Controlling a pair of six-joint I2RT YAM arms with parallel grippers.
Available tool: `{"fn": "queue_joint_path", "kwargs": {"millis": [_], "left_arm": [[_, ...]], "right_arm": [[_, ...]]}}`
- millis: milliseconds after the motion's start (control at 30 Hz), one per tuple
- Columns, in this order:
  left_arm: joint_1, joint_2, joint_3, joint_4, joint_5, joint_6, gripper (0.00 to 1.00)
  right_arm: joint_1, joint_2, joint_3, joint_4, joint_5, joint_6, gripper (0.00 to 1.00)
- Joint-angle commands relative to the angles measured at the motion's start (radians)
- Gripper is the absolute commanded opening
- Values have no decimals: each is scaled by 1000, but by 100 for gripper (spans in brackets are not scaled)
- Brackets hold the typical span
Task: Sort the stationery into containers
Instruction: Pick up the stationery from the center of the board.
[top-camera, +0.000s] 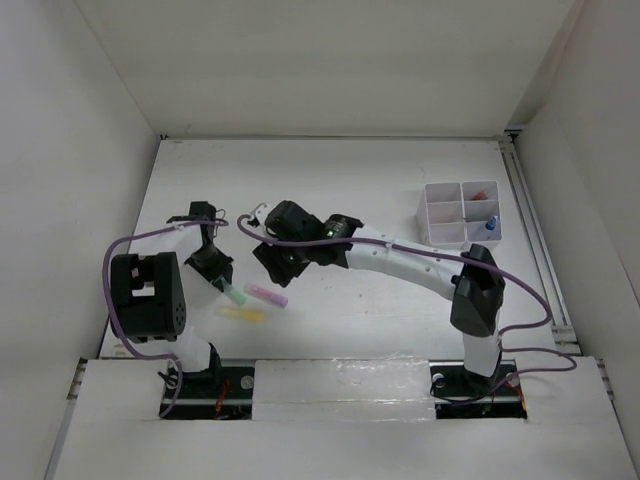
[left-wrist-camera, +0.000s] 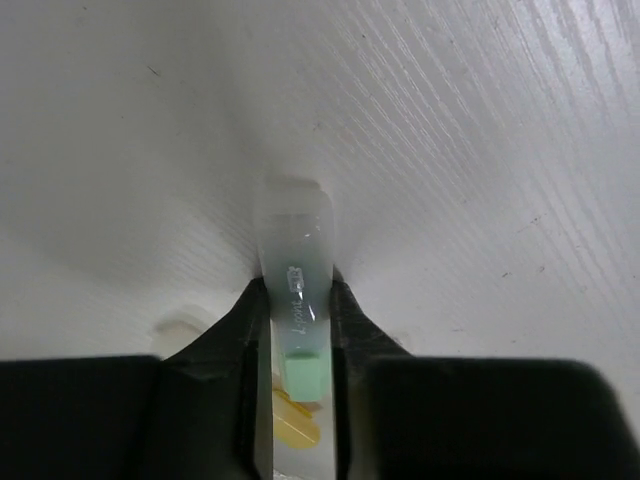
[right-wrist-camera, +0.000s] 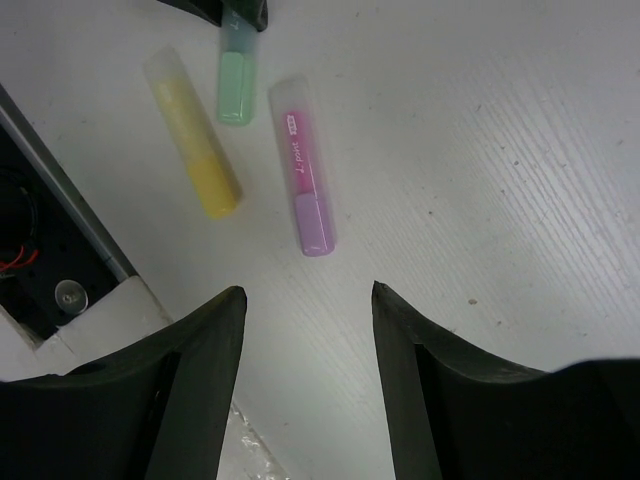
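Note:
My left gripper (top-camera: 222, 280) is shut on the clear-capped end of the green marker (top-camera: 237, 296), and the left wrist view shows its fingers (left-wrist-camera: 250, 330) pinching the marker (left-wrist-camera: 297, 290). The pink marker (top-camera: 266, 295) and the yellow marker (top-camera: 242, 314) lie on the table beside it. My right gripper (top-camera: 272, 265) is open and empty and hovers just short of the pink marker (right-wrist-camera: 303, 165), with the yellow marker (right-wrist-camera: 193, 135) and green marker (right-wrist-camera: 236, 85) further off. The white six-compartment box (top-camera: 437, 212) stands at the far right with a red pen (top-camera: 481, 192) and a blue-capped tube (top-camera: 489, 228) in it.
White walls enclose the table on the left, back and right. The raised front ledge (right-wrist-camera: 110, 310) with the arm bases runs close to the markers. The right arm (top-camera: 400, 262) stretches across the middle of the table.

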Motion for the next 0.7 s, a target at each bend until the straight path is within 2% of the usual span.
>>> {"fn": "queue_joint_path", "kwargs": {"millis": [0,33,100,233,400,500,667], "left_arm": [[1,53,-37,2,-48,-1,3],[1,53,-37,2,-60,-11,0],[1,53,-37,13,-81,-12,0],[1,19,79,13,-90,1,0],[1,-4,234,39,-15,62,0],[1,-37,325,53,38,109,0],[-26,-80,422,97,208,160,0]], "right_arm": [[9,-71,32,15,28,-12,59],[9,-71,32,15,28,-12,59],[9,-71,32,15,28,-12,59],[-13,-91,11,24,-10,-12,59],[-31,-111,11,46,-45,7,59],[-66,-131,-2,85,-123,30,59],[-126,-194,-77,280,-313,103,59]]}}
